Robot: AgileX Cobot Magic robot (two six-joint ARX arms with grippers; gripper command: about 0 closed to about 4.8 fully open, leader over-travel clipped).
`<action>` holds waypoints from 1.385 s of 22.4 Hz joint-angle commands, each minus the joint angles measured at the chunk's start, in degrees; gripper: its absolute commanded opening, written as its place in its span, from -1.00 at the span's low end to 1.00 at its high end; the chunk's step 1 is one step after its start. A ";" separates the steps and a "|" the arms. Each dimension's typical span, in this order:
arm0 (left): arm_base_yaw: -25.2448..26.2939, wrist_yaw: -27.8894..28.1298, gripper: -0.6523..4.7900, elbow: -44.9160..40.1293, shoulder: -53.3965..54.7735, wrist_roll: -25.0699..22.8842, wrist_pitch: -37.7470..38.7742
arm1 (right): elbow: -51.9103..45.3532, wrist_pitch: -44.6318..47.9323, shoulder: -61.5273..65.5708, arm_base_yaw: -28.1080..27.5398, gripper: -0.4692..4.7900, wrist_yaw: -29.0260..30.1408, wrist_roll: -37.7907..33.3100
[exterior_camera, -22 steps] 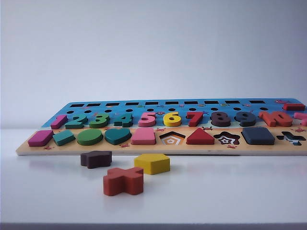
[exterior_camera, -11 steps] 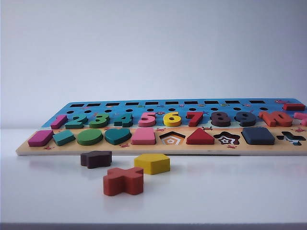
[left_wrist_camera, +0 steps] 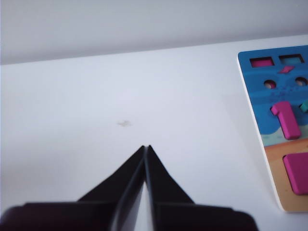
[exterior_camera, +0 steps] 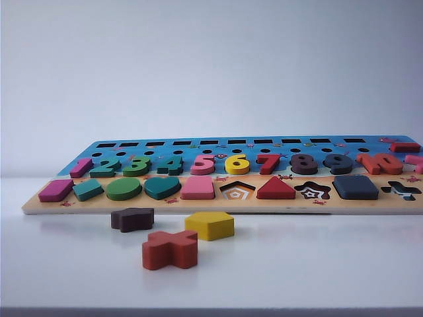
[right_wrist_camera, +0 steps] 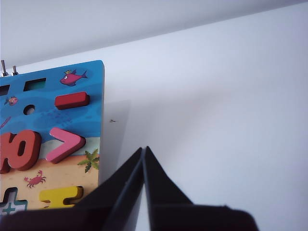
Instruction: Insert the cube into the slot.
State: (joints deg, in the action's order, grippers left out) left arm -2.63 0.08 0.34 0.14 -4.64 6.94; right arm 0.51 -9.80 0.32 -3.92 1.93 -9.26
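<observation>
Right tool (right_wrist_camera: pixel 144 149), jaws clenched on nothing, hangs over bare white tabletop (right_wrist_camera: pixel 216 120) just off the tan puzzle board's (exterior_camera: pixel 218 206) right edge, nearer than the equally clenched left tool (left_wrist_camera: pixel 146 147) to the flat navy rounded-square wooden cube (exterior_camera: pixel 355 187), already seated in its slot near that edge.

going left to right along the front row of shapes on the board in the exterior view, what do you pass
magenta parallelogram → teal block → green oval → teal heart → pink trapezoid → empty pentagon recess → red triangle → empty star recess → cube seated in its slot → empty cross recess
</observation>
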 commanded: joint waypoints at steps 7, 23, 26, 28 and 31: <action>0.02 0.00 -0.72 -0.04 -0.04 1.25 -3.28 | -0.09 0.35 -0.15 0.11 -0.84 -0.07 -0.11; 0.02 -0.04 -0.73 -0.04 -0.04 1.20 -3.26 | -0.09 0.33 -0.15 0.11 -0.84 -0.07 -0.11; 0.02 -0.04 -0.73 -0.04 -0.04 1.20 -3.26 | -0.09 0.35 -0.15 0.11 -0.84 -0.07 -0.11; 0.02 -0.04 -0.72 -0.04 -0.04 1.20 -3.26 | -0.09 0.35 -0.15 0.11 -0.84 -0.07 -0.11; 0.02 -0.04 -0.73 -0.04 -0.04 1.20 -3.26 | -0.09 0.35 -0.15 0.11 -0.83 -0.07 -0.11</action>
State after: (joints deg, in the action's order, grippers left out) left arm -2.63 0.10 0.34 0.14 -3.57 4.49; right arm 0.51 -9.80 0.32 -3.90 1.93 -9.26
